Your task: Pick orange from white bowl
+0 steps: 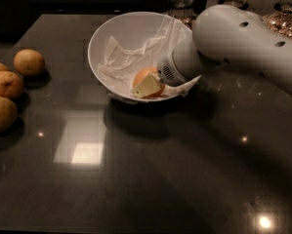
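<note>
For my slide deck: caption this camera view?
Robot's pincer inside the wide white bowl, at the round bright orange fruit.

Single high camera looks down across table [135,184] (end effector [148,85] in bowl [128,27]).

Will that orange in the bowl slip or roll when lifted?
Probably firm, not floppy. The orange looks round and smooth, so it may slip or roll from the gripper, which is at it inside the bowl. The crumpled paper may damp rolling.

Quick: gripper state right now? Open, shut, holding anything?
Gripper: down in the bowl, against the orange; open or shut cannot be told.
</note>
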Robot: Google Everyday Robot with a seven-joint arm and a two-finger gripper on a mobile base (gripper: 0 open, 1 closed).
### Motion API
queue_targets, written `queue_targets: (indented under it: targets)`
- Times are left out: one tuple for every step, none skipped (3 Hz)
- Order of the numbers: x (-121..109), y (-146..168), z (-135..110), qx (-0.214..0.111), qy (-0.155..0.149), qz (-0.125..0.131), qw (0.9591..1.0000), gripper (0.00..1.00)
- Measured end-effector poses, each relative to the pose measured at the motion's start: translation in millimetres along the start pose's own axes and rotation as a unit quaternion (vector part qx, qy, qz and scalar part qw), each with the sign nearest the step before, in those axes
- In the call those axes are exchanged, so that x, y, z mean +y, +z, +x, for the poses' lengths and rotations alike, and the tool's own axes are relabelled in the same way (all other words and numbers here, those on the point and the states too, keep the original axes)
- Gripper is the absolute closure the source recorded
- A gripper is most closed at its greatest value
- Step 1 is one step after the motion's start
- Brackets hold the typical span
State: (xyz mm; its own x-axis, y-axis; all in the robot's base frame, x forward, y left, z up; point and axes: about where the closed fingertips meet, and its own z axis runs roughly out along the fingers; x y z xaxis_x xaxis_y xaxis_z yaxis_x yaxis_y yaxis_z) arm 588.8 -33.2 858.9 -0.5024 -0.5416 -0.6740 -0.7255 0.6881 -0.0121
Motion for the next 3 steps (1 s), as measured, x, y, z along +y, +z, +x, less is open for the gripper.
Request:
queue_targets:
  targets:
    - [2.9,-5.0,-1.9,-0.004,-0.006,-0.005,1.0000,0.99]
    - [5.4,-20.8,-20.3,-0.025,-0.039,0.000,0.9989,1.00]
    - [3.6,-40.3,-43.7,-0.059,-0.078,-0.001,0.9952,1.00]
